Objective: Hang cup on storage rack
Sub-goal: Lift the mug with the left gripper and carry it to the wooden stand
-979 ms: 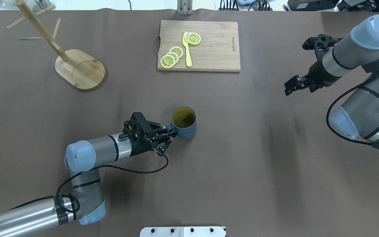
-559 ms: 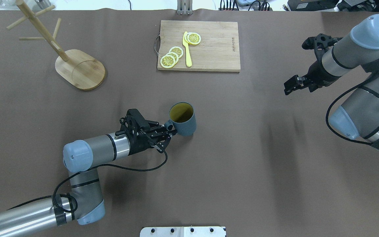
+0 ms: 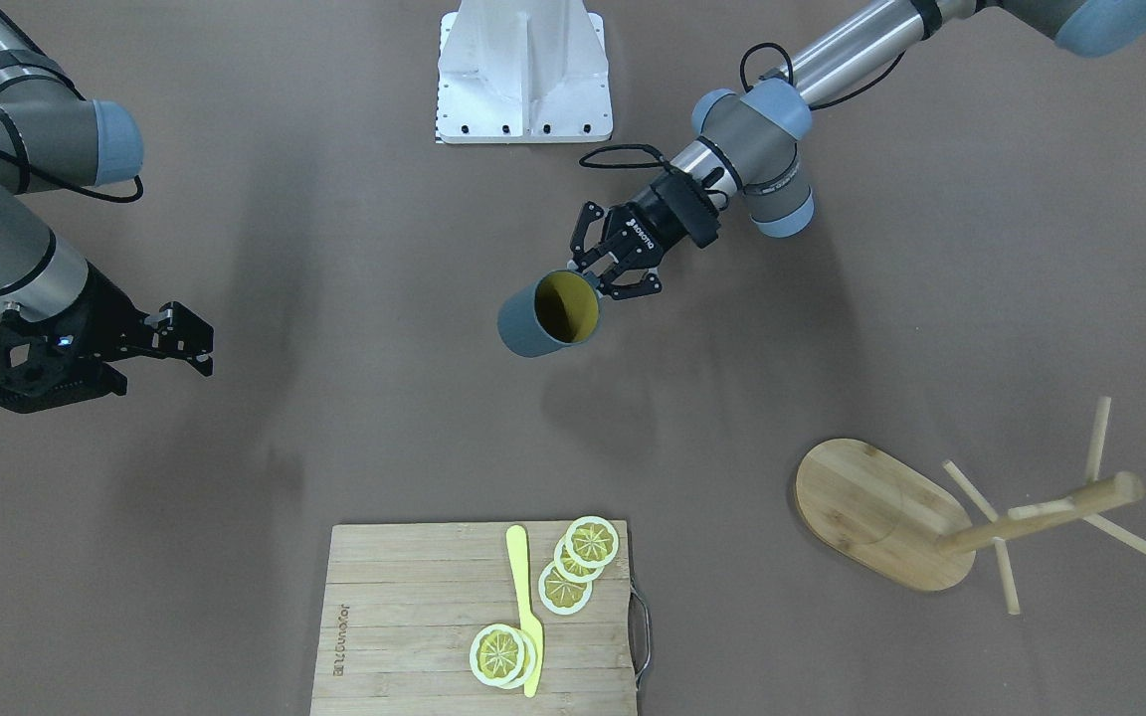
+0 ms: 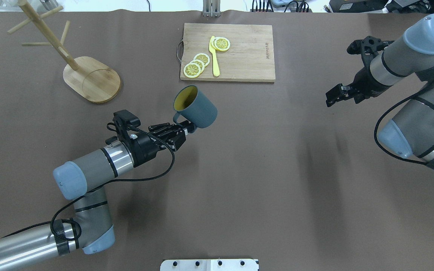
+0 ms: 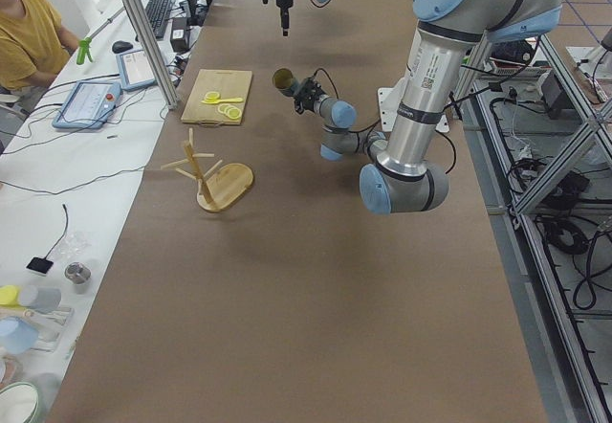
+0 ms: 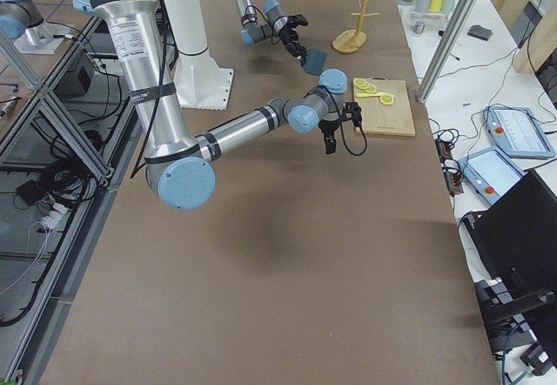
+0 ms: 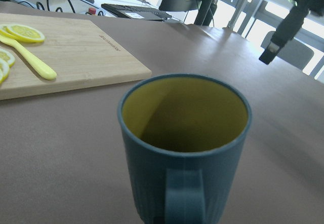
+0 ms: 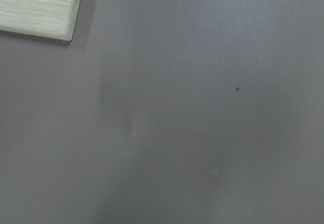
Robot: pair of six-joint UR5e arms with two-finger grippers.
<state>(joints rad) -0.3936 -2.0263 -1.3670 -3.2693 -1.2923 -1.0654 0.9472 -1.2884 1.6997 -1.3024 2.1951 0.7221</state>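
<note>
The cup (image 4: 199,111) is slate-blue with a yellow inside; it hangs tilted above the table, mouth turned toward the far left. My left gripper (image 4: 187,130) is shut on its handle, as the front view (image 3: 601,281) shows too. In the left wrist view the cup (image 7: 185,133) fills the frame, handle toward the camera. The storage rack (image 4: 92,79), a bamboo mug tree with thin pegs, stands at the far left, well apart from the cup; it also shows in the front view (image 3: 876,507). My right gripper (image 4: 330,99) hovers at the right, open and empty.
A wooden cutting board (image 4: 243,56) with lemon slices (image 4: 196,64) and a yellow knife (image 4: 214,56) lies at the far middle, just beyond the cup. A white mount plate (image 4: 209,265) sits at the near edge. Brown table cover all round.
My left gripper has lifted the cup off the table and carried it left and farther away, tilting it. The right arm has hardly moved.
</note>
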